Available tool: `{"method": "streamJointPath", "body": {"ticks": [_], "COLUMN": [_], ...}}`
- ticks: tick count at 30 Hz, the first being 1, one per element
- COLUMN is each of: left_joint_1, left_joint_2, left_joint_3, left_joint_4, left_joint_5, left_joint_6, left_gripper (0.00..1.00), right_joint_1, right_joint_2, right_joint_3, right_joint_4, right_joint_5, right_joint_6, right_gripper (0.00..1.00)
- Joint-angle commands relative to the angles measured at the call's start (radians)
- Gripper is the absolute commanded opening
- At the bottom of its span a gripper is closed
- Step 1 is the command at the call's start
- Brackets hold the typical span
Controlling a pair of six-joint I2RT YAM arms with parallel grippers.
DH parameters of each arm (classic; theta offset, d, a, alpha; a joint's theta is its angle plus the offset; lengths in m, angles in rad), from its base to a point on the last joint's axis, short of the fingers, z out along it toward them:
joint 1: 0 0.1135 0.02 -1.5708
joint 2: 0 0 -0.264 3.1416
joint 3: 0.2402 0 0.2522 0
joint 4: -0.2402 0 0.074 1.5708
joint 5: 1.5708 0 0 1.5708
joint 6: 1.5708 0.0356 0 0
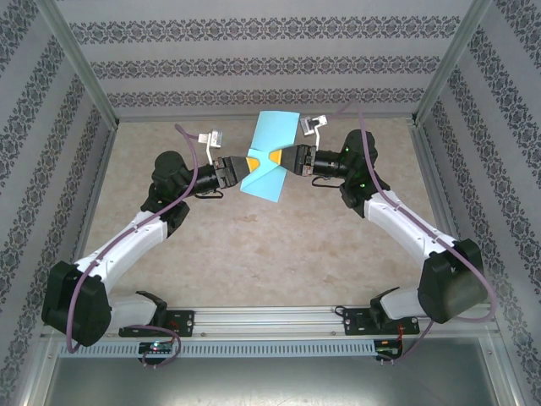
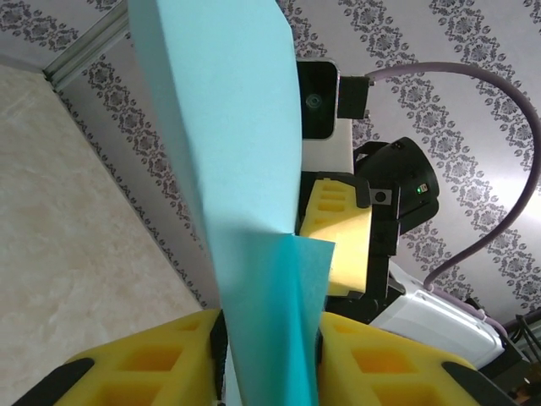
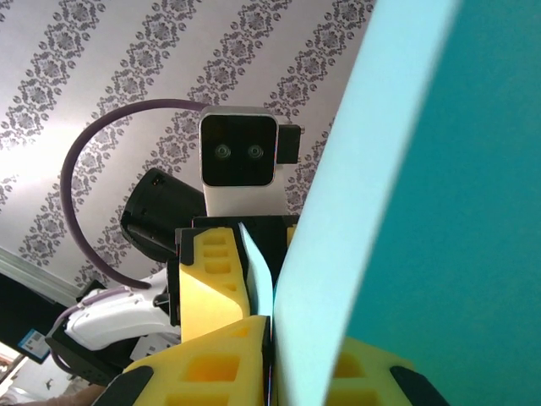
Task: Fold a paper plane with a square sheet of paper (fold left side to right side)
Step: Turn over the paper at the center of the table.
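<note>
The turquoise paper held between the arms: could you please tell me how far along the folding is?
Done: the light turquoise-blue sheet of thin paper is off the beige table and already bent along one fold. In hand: only the right end effector pinches it in mid-air, the left end effector's fingers open around it. Left: no pointed dart shape yet, so further folds apparently remain.

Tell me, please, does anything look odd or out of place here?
Yes. The blue paper is off the table, pinched in the air by the right hand only, with the left hand's fingers open around it, and it is twisted, not flat.
</note>
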Motion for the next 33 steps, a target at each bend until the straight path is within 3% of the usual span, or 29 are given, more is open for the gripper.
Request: {"method": "streamJointPath", "body": {"ticks": [1, 10, 17, 27, 33], "left_joint_1": [-0.008, -0.008, -0.008, -0.008, -0.008], "left_joint_2": [-0.017, -0.017, -0.022, -0.023, -0.042], "left_joint_3": [0.012, 0.012, 0.014, 0.011, 0.016], "left_joint_4": [-0.017, 0.010, 0.021, 0.003, -0.091], "left_joint_5": [-0.016, -0.008, 0.001, -0.008, -0.033], "left_joint_6": [0.037, 0.019, 0.013, 0.025, 0.085], "left_gripper": [0.38, 0.40, 0.28, 0.13, 0.08], "right_joint_1": [-0.009, -0.025, -0.026, -0.032, -0.052], "right_joint_2": [-0.047, -0.092, -0.081, -0.085, -0.109], "right_joint_3": [-0.008, -0.038, -0.038, -0.050, -0.045], "right_joint_4": [-0.032, -0.126, -0.127, -0.144, -0.260], "right_joint_5": [-0.027, -0.019, -0.014, -0.001, 0.032], "right_joint_6": [-0.061, -0.131, -0.131, -0.143, -0.214], "right_gripper": [0.11, 0.12, 0.12, 0.20, 0.38]}}
